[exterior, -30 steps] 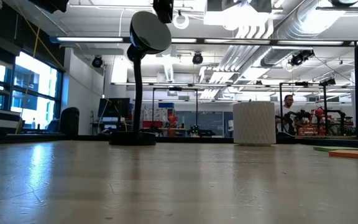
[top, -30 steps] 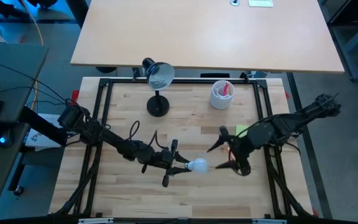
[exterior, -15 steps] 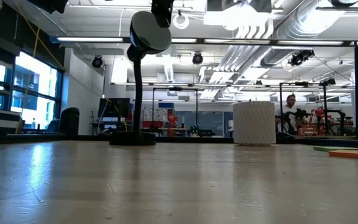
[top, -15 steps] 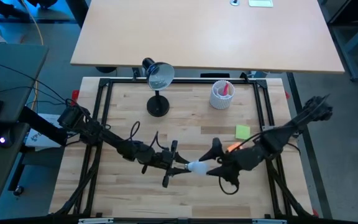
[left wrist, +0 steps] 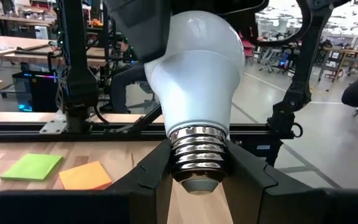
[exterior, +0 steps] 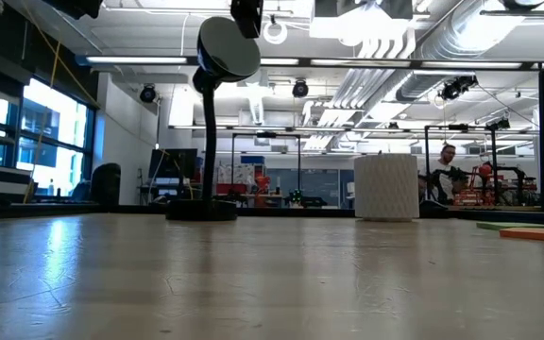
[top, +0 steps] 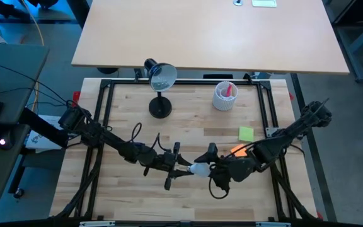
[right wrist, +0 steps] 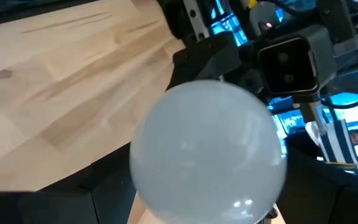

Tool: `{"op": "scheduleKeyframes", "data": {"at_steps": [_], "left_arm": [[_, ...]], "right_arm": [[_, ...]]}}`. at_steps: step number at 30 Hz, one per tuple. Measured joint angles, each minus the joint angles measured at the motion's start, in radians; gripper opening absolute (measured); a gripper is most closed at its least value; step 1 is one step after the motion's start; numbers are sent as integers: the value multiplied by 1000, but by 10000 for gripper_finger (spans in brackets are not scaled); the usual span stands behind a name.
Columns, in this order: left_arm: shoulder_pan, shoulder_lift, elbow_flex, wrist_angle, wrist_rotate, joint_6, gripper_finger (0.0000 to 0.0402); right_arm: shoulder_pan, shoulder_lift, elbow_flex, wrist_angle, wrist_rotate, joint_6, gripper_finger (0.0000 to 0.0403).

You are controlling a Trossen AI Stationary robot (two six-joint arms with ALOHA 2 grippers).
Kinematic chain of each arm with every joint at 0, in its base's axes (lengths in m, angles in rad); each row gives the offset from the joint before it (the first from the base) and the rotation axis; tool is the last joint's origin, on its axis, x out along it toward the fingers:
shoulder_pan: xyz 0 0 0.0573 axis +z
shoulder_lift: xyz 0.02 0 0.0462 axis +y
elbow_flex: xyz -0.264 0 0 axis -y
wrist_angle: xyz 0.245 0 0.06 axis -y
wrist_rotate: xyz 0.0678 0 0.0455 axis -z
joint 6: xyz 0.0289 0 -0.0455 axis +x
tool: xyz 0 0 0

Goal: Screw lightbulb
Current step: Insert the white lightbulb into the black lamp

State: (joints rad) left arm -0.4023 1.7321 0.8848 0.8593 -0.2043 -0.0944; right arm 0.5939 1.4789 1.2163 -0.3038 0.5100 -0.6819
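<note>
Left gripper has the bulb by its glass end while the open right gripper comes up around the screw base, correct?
Not quite, the ends are swapped. The left wrist view shows the left gripper shut on the bulb's screw base; the open right gripper is coming up around the glass end, as the right wrist view shows.

Smooth shiny white lightbulb [left wrist: 194, 74] with a ridged shiny metal base, pale wood table [top: 188, 129] with a soft shine, matt paper notes [left wrist: 32, 167]
</note>
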Motion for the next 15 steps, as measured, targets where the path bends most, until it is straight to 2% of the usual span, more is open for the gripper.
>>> {"op": "scheduleKeyframes", "data": {"at_steps": [15], "left_arm": [[0, 0, 0, 1, -4, -28, 110]], "right_arm": [[22, 0, 0, 39, 25, 33, 269]]}}
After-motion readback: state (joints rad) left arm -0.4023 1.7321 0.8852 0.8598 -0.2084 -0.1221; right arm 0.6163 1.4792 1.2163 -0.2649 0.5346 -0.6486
